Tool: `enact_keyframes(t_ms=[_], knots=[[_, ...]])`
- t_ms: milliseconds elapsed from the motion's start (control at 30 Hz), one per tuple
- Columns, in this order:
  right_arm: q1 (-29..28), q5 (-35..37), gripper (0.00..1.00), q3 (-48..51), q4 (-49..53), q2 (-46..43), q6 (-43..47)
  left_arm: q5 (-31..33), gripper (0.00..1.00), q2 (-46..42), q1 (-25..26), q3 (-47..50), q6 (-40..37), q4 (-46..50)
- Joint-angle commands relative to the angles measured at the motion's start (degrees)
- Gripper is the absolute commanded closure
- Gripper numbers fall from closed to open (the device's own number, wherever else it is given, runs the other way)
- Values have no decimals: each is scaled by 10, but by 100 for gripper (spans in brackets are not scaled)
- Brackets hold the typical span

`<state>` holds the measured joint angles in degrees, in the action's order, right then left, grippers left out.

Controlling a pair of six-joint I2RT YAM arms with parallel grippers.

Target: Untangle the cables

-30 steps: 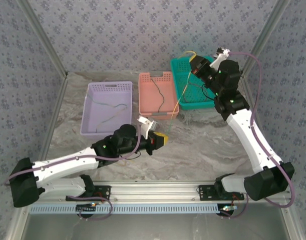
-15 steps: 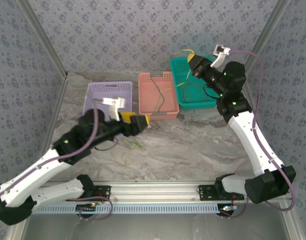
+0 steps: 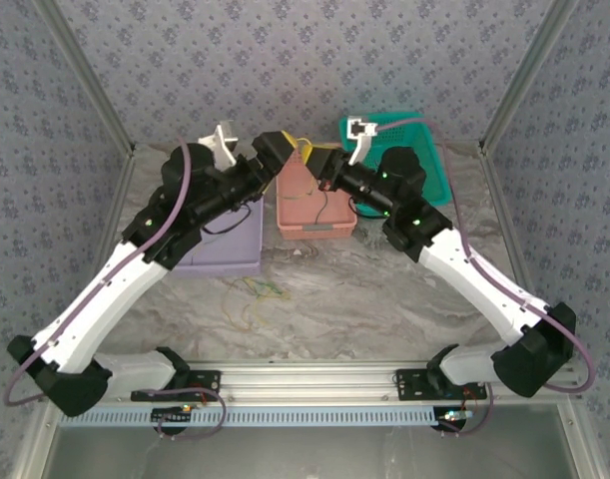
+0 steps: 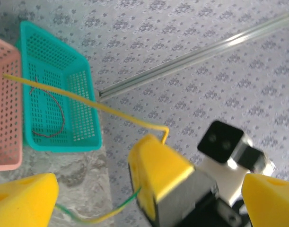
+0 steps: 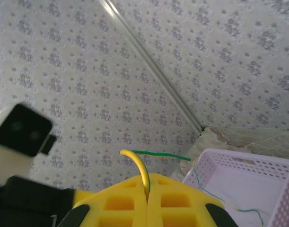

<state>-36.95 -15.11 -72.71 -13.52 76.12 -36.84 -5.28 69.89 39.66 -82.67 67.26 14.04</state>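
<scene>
Your right fingers [image 5: 146, 201] are pressed together and pinch a yellow cable [image 5: 143, 170]. Just above the pinch the cable curls over, and its free end is green. In the left wrist view this same cable leaves the right fingers and runs in a nearly straight line across the teal basket [image 4: 90, 94] toward the pink basket [image 4: 4, 94]. A green-yellow strand [image 4: 99, 218] hangs slack lower down, between the right fingers and one left pad.

Your left fingers [image 3: 281, 150] are spread wide. Their yellow pads [image 4: 26, 201] stand at the two bottom corners of the left wrist view, with the right fingers between them. Seen from above, both arms are raised, and the two pairs of fingers are close to each other above the far end of the pink basket.

A thin red cable [image 4: 59, 120] lies inside the teal basket and a black cable [image 3: 322, 205] inside the pink one. The purple basket [image 5: 248, 165] holds a thin green-yellow cable [image 5: 215, 196]. A small tangle of yellow and green cables [image 3: 257, 291] lies on the marble surface [image 3: 384, 289], just in front of the purple basket.
</scene>
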Motion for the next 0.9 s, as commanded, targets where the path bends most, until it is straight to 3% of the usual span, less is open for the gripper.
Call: enact_keyframes(t_ms=[0,67,133,267,367,600,767,867], knots=[[-23,23,100,-8,-28,14,40,-13,1,3,-21,-17,87,-49],[-35,26,100,-9,-30,19,47,-22,8,12,-37,-15,106,-60],[-43,26,100,-11,-30,23,51,-34,23,22,-54,-23,114,-48],[-56,28,100,-23,-6,29,69,-49,75,33,-87,-47,90,-33],[-59,30,100,-36,22,36,74,-76,100,60,-108,-117,31,25],[-68,-7,100,-122,130,115,65,-168,100,165,-102,-344,-227,103],[-73,-38,100,-156,140,159,42,-264,100,204,-81,-423,-378,141],[-77,-56,100,-186,156,185,39,-271,100,207,-75,-442,-446,180]])
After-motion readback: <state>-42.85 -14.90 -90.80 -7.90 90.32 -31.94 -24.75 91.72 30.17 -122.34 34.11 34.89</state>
